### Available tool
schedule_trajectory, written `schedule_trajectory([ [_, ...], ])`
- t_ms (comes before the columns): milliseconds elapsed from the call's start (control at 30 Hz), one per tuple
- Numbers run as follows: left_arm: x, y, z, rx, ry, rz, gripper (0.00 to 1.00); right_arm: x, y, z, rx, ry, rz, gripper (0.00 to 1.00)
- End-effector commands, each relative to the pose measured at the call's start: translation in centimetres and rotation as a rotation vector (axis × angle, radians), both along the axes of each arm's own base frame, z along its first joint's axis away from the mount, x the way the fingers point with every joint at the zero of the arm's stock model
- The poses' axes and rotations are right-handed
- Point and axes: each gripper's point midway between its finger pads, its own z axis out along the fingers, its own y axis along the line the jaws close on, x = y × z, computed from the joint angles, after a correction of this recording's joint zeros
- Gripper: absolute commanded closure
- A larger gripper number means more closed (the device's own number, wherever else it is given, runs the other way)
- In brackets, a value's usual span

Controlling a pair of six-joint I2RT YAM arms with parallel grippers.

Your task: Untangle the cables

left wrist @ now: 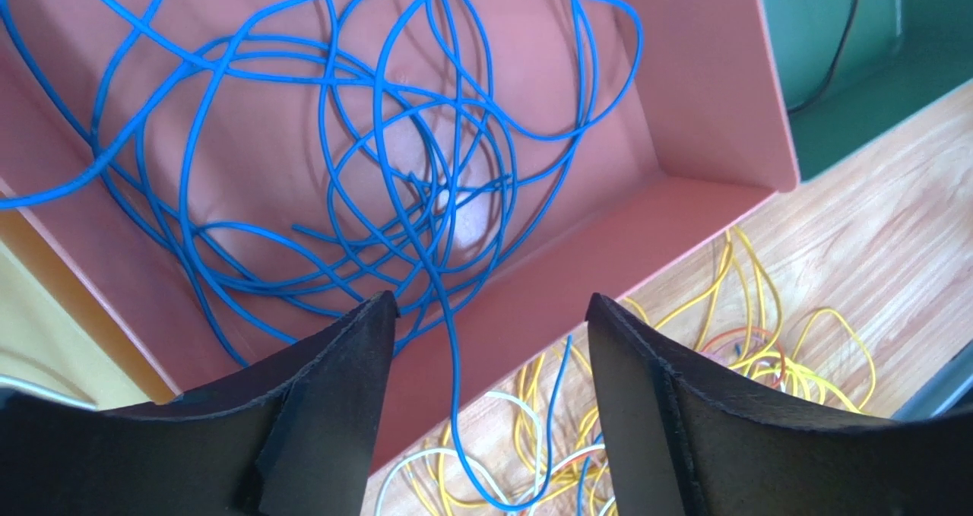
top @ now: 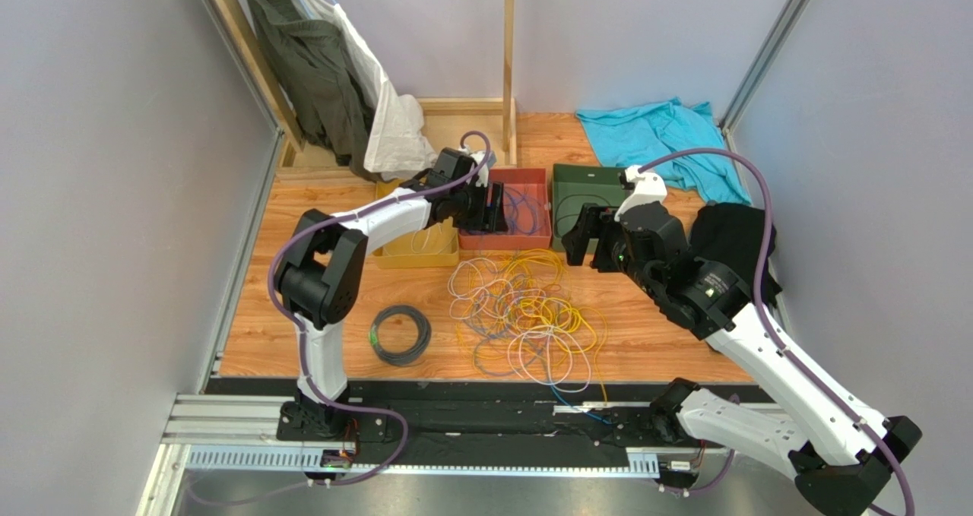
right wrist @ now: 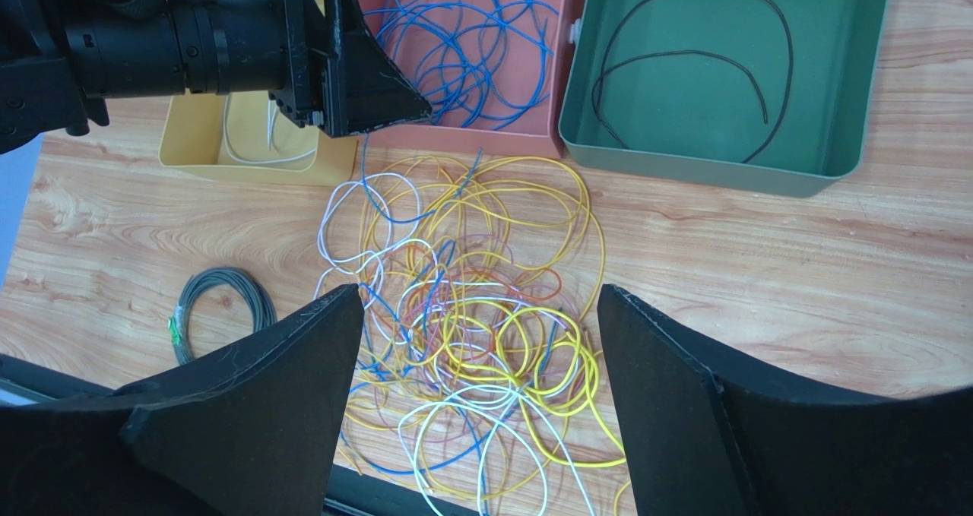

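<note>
my left gripper [left wrist: 489, 305] hangs over the red tray [left wrist: 708, 83] with its jaws wide apart and nothing clamped. most of the blue cable [left wrist: 440, 214] lies in loose loops on the tray floor. one strand runs out between my fingers, over the near wall, and down into the pile of cables [right wrist: 480, 311] on the table [right wrist: 799, 277]. my right gripper [right wrist: 480, 299] hovers above that pile, also spread wide and empty.

i judge the step in hand is freeing this last blue tail. to do it well i would close on the strand just outside the tray wall and draw it up slowly. i would watch for yellow or white loops rising with it. if they do, my right gripper could pin them to the table while i ease the blue one clear. a quick pull would likely tighten the knot or drag the tray.

my left wrist view shows the blue strand crossing the tray wall, and its loop outside, up to its free end. my right wrist view shows blue bits threaded through the pile's middle. it also shows a black cable [right wrist: 697, 66] alone in the green tray [right wrist: 845, 83] and a grey coil [right wrist: 223, 305] set apart from the pile. only the top view shows both arms and how near they are to each other.
</note>
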Motion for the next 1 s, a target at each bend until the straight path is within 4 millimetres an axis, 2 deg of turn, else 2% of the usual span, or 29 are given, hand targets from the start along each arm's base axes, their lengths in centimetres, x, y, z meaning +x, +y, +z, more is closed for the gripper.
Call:
schedule_trajectory([
  [0, 2.0, -0.9, 3.2, -0.064, -0.11, 0.012, 0.33, 0.4, 0.2, 0.4, 0.018, -0.018, 0.002, 0.2],
  [100, 2.1, -1.1, 3.5, -0.069, -0.12, 0.005, 0.58, 0.4, 0.2, 0.2, 0.014, -0.014, 0.001, 0.2],
  [133, 2.1, -1.1, 3.3, -0.068, -0.116, 0.002, 0.74, 0.4, 0.3, 0.2, 0.015, -0.015, 0.002, 0.2],
  [167, 2.0, -1.1, 3.3, -0.067, -0.111, -0.001, 0.83, 0.4, 0.2, 0.2, 0.015, -0.013, 0.0, 0.2],
  [200, 2.0, -1.2, 3.2, -0.067, -0.107, -0.003, 0.96, 0.4, 0.3, 0.1, 0.016, -0.013, 0.003, 0.21],
  [233, 2.0, -1.2, 3.2, -0.067, -0.101, -0.003, 0.99, 0.4, 0.1, 0.2, 0.017, -0.014, -0.002, 0.21],
  [300, 1.9, -1.1, 3.4, -0.066, -0.101, 0.0, 1.0, 0.3, 0.1, 0.2, 0.021, -0.014, -0.004, 0.21],
  [400, 1.7, -0.8, 6.1, -0.09, -0.145, 0.014, 1.0, 0.2, 0.1, 0.4, 0.026, -0.02, -0.002, 0.21],
  [433, 1.6, -0.7, 8.6, -0.113, -0.189, 0.017, 1.0, 0.2, 0.0, 0.7, 0.032, -0.025, -0.003, 0.21],
  [467, 1.6, -0.5, 9.8, -0.122, -0.212, 0.026, 1.0, 0.2, 0.0, 0.7, 0.036, -0.025, -0.004, 0.21],
  [500, 1.7, -0.2, 12.1, -0.14, -0.258, 0.047, 1.0, 0.1, 0.1, 0.7, 0.038, -0.024, -0.002, 0.21],
  [667, 2.0, -0.8, 17.8, -0.231, -0.342, 0.056, 1.0, -0.1, 0.3, 0.7, 0.056, -0.019, 0.007, 0.22],
  [733, 2.5, -0.9, 18.0, -0.219, -0.345, 0.055, 1.0, -0.1, 0.2, 1.0, 0.06, -0.027, 0.006, 0.22],
  [767, 2.9, -1.0, 18.7, -0.221, -0.361, 0.056, 1.0, -0.1, 0.2, 1.1, 0.059, -0.03, 0.006, 0.22],
  [967, 5.1, -1.4, 17.2, -0.158, -0.382, 0.051, 1.0, -0.2, -0.5, 1.2, 0.028, -0.043, 0.001, 0.22],
])
